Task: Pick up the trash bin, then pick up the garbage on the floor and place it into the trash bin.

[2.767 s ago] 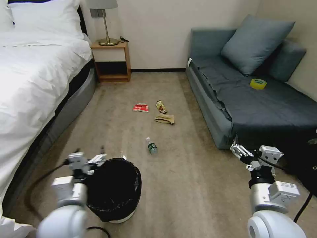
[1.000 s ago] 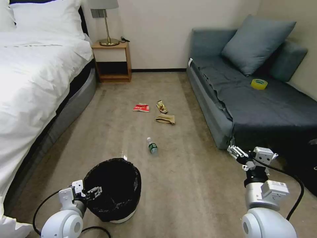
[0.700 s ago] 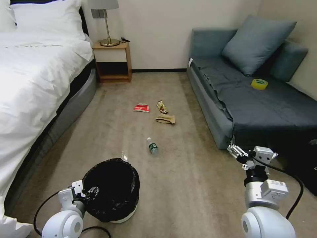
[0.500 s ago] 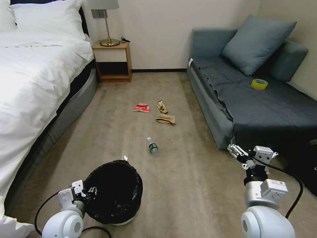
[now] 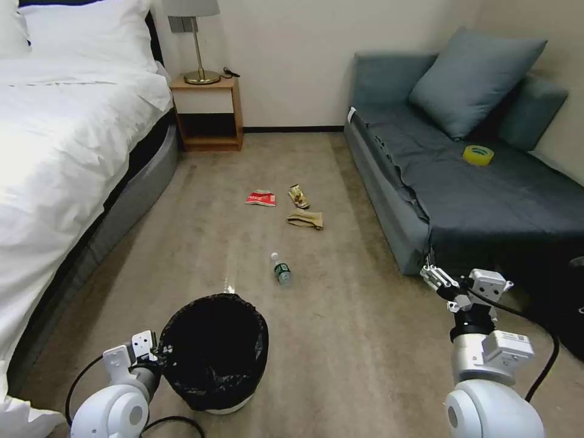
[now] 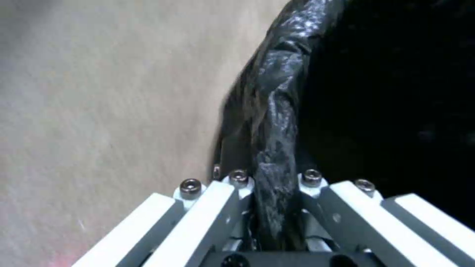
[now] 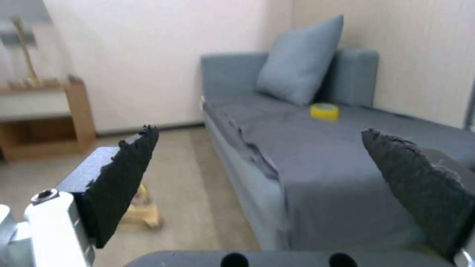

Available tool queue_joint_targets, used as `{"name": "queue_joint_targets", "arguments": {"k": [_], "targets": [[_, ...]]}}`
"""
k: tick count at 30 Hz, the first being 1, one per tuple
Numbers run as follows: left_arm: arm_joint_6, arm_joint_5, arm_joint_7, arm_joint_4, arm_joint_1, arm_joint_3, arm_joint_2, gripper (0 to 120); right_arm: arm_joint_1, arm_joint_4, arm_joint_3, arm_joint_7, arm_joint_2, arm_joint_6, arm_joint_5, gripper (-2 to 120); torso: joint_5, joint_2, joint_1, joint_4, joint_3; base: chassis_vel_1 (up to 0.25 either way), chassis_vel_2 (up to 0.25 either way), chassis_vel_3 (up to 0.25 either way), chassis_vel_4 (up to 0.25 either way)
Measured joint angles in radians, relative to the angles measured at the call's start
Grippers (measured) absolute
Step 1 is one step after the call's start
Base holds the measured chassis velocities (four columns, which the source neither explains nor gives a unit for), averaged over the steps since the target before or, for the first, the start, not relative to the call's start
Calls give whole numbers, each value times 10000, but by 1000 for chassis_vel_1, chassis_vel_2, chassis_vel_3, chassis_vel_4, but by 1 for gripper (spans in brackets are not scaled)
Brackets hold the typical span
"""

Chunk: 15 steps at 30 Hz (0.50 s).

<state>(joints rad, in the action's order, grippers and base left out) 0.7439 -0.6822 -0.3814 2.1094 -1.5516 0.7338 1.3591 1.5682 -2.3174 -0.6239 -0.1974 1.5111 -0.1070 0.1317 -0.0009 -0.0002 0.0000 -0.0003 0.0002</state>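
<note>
Pinching bag-lined rim of trash bin, left gripper jaws clamped on thin plastic: bag could slip, bin tip. Right gripper jaws apart, idle. Bottle beyond bin.

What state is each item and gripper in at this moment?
trash bin: upright, rim clamped by left gripper
left gripper: jaws shut on bin rim
right gripper: jaws open, holding nothing
plastic bottle: lying on carpet
red wrapper: crumpled, on carpet
paper bag: crumpled, on carpet
</note>
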Motion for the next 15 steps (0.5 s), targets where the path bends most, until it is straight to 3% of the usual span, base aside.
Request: {"name": "queue_joint_targets", "arguments": {"k": [7, 11, 15], "targets": [[-20, 273, -124, 982, 15, 436, 163, 3, 20, -241, -60, -49, -216, 287, 545, 100, 10, 0, 0, 0, 0, 0, 0, 0, 0], [-35, 1128, -145, 1713, -71, 687, 313, 3, 124, -239, -83, 22, -425, 765, 782, 100, 8, 0, 0, 2, -1, 0, 0, 0, 0], [-48, 1440, -140, 1984, -200, 782, 418, 3, 191, -181, -42, 149, -532, 1032, 946, 100, 9, 0, 0, 1, -1, 0, 0, 0, 0]]}}
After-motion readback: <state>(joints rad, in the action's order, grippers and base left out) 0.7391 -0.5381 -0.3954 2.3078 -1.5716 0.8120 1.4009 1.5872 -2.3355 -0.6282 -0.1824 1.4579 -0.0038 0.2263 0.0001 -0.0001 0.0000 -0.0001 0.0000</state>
